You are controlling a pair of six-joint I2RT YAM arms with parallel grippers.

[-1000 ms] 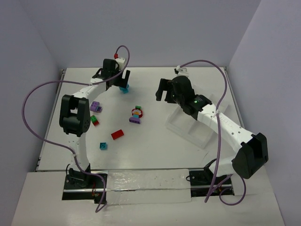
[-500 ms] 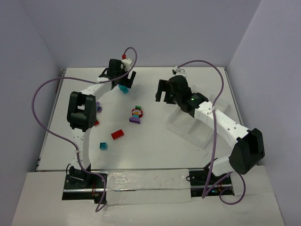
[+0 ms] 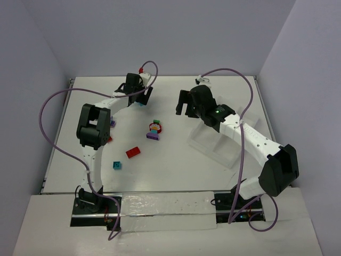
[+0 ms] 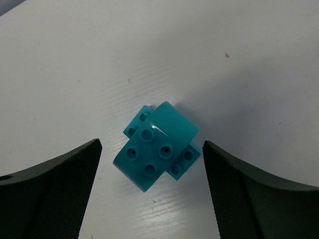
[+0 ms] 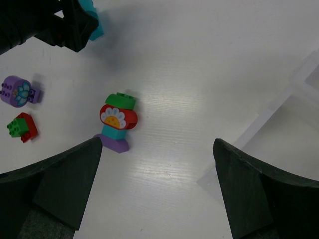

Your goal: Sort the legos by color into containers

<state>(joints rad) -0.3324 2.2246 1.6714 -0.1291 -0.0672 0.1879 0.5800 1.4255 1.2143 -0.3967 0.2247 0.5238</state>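
Observation:
My left gripper is open at the far side of the table, low over a teal lego made of two joined bricks. In the left wrist view the teal lego lies between the open jaws of this gripper, touching neither. In the top view only a teal sliver shows. My right gripper is open and empty above the table, left of the translucent white tray. A stack of green, red, teal and purple legos lies ahead of it.
A purple flower lego and a red-and-green pair lie to the left. A red brick and a small teal brick lie nearer the arm bases. The tray's wall is at the right.
My left gripper has moved down and a little right, settling over the teal lego. The right arm has barely moved.

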